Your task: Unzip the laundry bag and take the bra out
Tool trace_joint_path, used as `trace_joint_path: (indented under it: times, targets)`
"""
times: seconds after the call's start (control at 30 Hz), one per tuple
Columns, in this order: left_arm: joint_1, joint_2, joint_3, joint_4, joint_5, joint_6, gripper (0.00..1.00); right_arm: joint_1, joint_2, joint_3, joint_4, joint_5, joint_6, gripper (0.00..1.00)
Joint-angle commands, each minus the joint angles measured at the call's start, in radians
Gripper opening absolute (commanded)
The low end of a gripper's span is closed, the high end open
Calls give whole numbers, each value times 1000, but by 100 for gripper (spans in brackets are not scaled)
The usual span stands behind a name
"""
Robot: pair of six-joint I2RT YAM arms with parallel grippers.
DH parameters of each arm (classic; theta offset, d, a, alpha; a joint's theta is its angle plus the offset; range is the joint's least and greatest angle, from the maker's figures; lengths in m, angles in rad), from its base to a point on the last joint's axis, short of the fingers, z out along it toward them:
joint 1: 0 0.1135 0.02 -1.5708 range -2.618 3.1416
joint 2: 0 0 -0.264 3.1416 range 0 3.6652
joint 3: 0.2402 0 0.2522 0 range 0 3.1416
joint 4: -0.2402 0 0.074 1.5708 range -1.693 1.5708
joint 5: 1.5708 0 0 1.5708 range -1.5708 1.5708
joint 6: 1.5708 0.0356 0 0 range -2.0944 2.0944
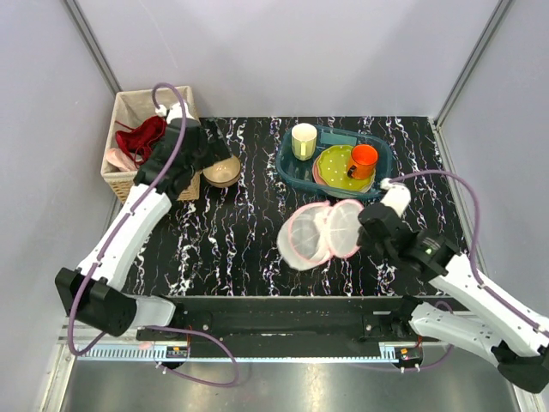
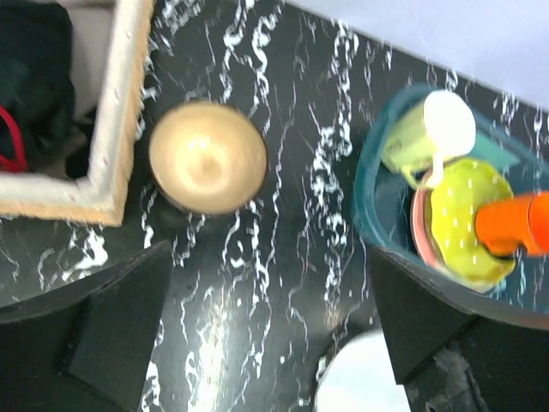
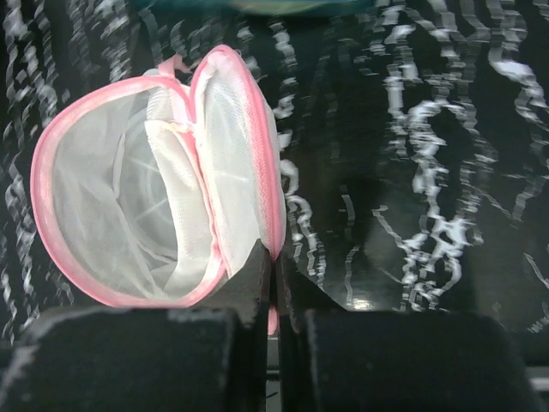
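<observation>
The laundry bag hangs unzipped above the black marbled table, its two white mesh halves with pink trim spread apart. In the right wrist view the laundry bag shows only white mesh inside. My right gripper is shut on the bag's pink edge. The maroon bra lies in the wicker basket at the far left. My left gripper hangs just right of the basket, above the table. In the left wrist view the left gripper is open with nothing between its fingers.
A tan bowl stands beside the basket, under the left gripper. A teal tray at the back holds a pale yellow cup, green and pink plates and an orange cup. Grey walls close in the table.
</observation>
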Motion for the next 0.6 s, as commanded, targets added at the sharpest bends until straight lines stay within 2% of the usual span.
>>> trace_joint_path:
  times: [0.0,0.03,0.07,0.1,0.23,0.57]
  targets:
    - [-53,-110,-113,54,-9,-25,99,-107,-82,27,-174,174,84,45]
    - [-60,-151,-130,44,-2,-25,99,-119,-94,19,-193,183,92,75]
    - [-79,-168,-159,38,7,-26,99,-124,-107,24,-197,186,107,93]
    - [-87,-191,-173,33,26,-23,99,-124,-110,35,-197,184,112,100]
    - [-123,-325,-280,12,49,-20,99,-123,-82,64,-185,186,117,100]
    - [-150,-592,-592,-27,144,-17,99,-123,111,85,-46,100,35,100]
